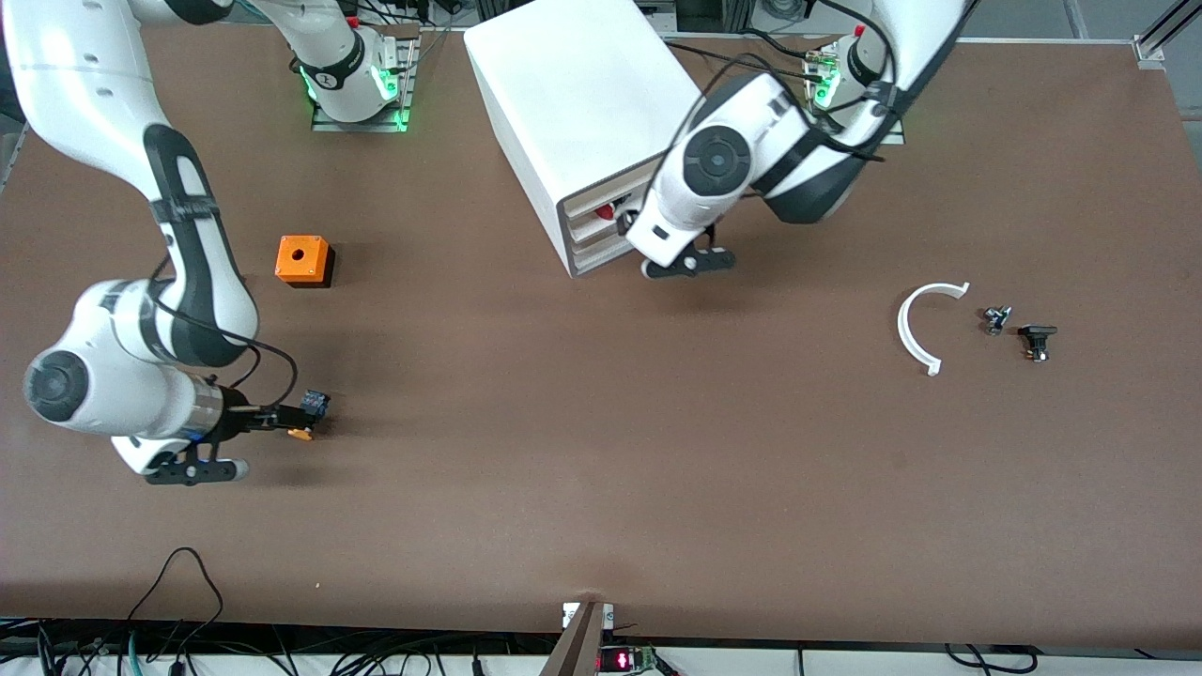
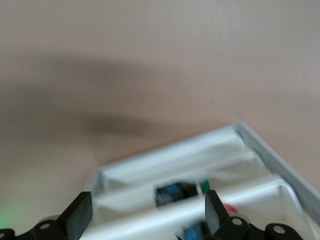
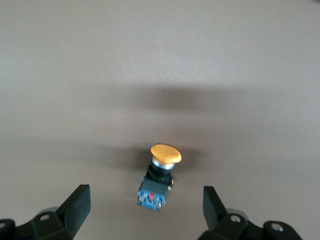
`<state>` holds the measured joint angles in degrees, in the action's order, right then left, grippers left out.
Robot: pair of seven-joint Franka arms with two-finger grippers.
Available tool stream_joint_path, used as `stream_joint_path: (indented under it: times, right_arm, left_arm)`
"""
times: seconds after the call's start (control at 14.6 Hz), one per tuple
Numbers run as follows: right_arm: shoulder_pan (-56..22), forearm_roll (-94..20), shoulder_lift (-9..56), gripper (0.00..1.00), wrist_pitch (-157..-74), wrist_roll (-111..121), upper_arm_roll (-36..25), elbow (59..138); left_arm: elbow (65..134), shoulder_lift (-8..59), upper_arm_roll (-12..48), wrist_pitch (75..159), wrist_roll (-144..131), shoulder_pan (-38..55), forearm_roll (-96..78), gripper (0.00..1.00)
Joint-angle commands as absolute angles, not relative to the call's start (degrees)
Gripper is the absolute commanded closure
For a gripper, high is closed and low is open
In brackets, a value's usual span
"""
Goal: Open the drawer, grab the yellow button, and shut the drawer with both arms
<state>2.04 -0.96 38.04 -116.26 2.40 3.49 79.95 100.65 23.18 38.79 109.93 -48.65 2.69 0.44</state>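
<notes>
The button (image 3: 159, 179) lies on its side on the bare desk (image 1: 582, 469), orange cap (image 3: 166, 153) at one end, black-and-blue body at the other. It sits toward the right arm's end of the desk, about midway between the robots' edge and the camera's edge. The drawer (image 1: 601, 218) in the white cabinet (image 1: 573, 103), at the robots' edge, stands slightly open, with a red-tipped piece showing inside.
</notes>
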Motion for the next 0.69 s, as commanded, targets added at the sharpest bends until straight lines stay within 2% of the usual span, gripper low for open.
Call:
stream_joint_path:
  times: [0.0, 0.21, 0.48, 0.62]
  right_arm:
    - [1.8, 3.3, 30.6, 0.00, -110.0, -2.3, 4.0, 81.8]
    - [1.8, 4.5, 23.5, 0.00, -103.0, -3.4, 4.2, 81.7]
    - [1.8, 4.0, 17.4, 0.00, -97.7, -3.6, 4.4, 81.6]
    - [1.8, 4.4, 14.7, 0.00, -95.8, -6.5, 4.7, 81.9]
  left_arm:
    - [94.0, 22.8, 39.0, 102.1, -39.4, -1.5, 4.6, 0.01]
    - [88.4, 21.6, 39.0, 93.0, -32.9, -5.5, 11.1, 0.01]
    - [83.6, 20.2, 38.4, 91.8, -14.5, -13.4, 13.1, 0.01]
    - [83.9, 16.8, 31.2, 91.9, -6.0, -12.2, 12.6, 0.00]
